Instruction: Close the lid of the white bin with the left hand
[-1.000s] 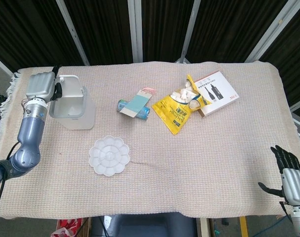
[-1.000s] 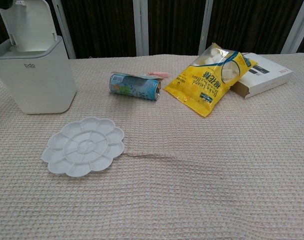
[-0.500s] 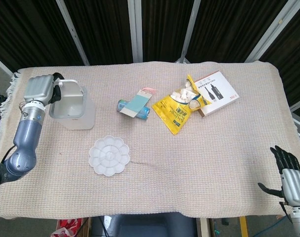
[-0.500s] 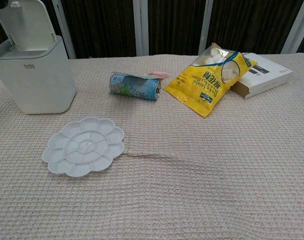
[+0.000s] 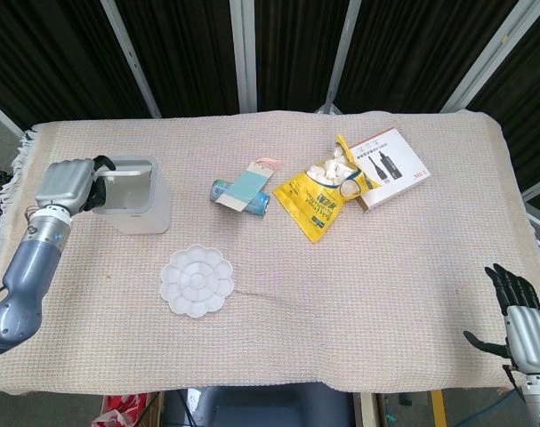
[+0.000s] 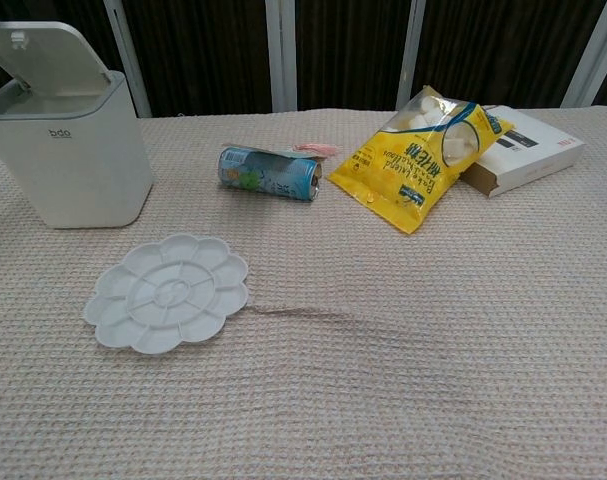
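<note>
The white bin [image 6: 78, 150] stands at the table's left side, seen from above as a white frame [image 5: 159, 210]. Its lid [image 6: 48, 58] is tilted low over the opening, still raised along the left side. My left hand [image 5: 67, 184] is beside the bin's left edge, dark fingers [image 5: 99, 165] touching the lid [image 5: 127, 185]; it holds nothing. In the chest view the hand is out of frame. My right hand [image 5: 523, 322] hangs off the table's near right corner, fingers spread and empty.
A white flower-shaped palette [image 5: 197, 280] lies in front of the bin. A blue can [image 5: 240, 194] lies on its side mid-table, a yellow snack bag [image 5: 323, 191] and a white box [image 5: 390, 165] to its right.
The left hand has moved down and toward me, and the lid has swung from nearly upright to a low tilt over the bin. The right hand has not moved.
</note>
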Tool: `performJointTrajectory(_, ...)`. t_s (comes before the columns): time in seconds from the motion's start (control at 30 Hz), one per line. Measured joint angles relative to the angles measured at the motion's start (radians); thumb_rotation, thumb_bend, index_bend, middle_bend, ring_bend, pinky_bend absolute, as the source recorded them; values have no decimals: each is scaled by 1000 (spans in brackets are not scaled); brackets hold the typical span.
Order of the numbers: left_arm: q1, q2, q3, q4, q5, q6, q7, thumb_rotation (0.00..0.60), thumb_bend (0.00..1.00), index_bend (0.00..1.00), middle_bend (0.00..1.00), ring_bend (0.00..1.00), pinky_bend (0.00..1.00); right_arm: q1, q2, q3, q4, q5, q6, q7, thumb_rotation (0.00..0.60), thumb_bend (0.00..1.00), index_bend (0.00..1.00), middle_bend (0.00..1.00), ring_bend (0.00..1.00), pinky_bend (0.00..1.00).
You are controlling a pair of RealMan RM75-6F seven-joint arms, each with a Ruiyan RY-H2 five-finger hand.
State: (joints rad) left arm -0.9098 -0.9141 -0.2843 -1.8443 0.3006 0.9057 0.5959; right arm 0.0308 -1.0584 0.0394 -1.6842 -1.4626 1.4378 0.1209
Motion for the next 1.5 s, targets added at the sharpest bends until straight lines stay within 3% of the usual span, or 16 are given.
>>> performJointTrajectory(0.47,50,-2,89,-74,143,23,-58,600,748,319,1000,913,1000,-2,2,-1,-1,0,1,1,600,152,0,0,0,0)
performJointTrajectory(1.33,42,-66,154,-30,165,47,-71,600,746,302,1000,913,1000,-8,9,-4,-10,1,2,10,600,152,0,0,0,0)
performJointTrajectory(1.5,41,-67,161,-24,175,42,-74,600,690,275,999,906,1000,-8,9,-4,-12,2,2,10,600,152,0,0,0,0)
